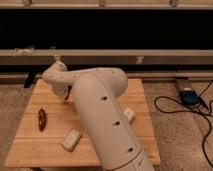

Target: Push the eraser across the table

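The light wooden table (30, 150) fills the lower middle of the camera view. My big white arm (100, 115) reaches over it from the lower right and bends at a joint (55, 75) above the far left part of the top. The gripper (66, 94) shows only as a small dark tip under that joint, close to the table top. The eraser is hidden, with the arm covering the middle of the table.
A small red object (42, 119) lies at the table's left side. A pale beige block (71, 140) sits near the front edge, and another pale piece (129, 114) lies right of the arm. A blue device (189, 96) and black cables (167, 107) are on the floor at the right.
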`<state>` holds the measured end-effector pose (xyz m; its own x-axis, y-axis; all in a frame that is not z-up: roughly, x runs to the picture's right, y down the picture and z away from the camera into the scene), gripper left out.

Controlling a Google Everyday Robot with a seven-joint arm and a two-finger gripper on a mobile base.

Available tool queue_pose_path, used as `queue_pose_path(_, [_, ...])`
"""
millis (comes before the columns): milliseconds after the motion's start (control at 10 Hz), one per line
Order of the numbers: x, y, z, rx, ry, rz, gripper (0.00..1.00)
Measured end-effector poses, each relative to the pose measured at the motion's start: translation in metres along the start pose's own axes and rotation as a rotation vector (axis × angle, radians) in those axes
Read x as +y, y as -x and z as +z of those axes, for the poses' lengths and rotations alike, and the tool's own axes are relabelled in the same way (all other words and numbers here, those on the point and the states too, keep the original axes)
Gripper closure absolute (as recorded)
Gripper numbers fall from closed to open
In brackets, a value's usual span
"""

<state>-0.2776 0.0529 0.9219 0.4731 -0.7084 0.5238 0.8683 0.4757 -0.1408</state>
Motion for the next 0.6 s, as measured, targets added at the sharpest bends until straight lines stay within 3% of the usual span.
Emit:
queue_pose_path(300, [0.0,0.002,-0.022,-0.02,-0.031,-0.024,0.98])
queue_pose_path(500, [-0.002,0.008,-0.032,-0.064,-0.029,-0.048,0.82])
queue_pose_path(600, [-0.001,0.009,-0.033,-0.067,-0.026,-0.049,0.8])
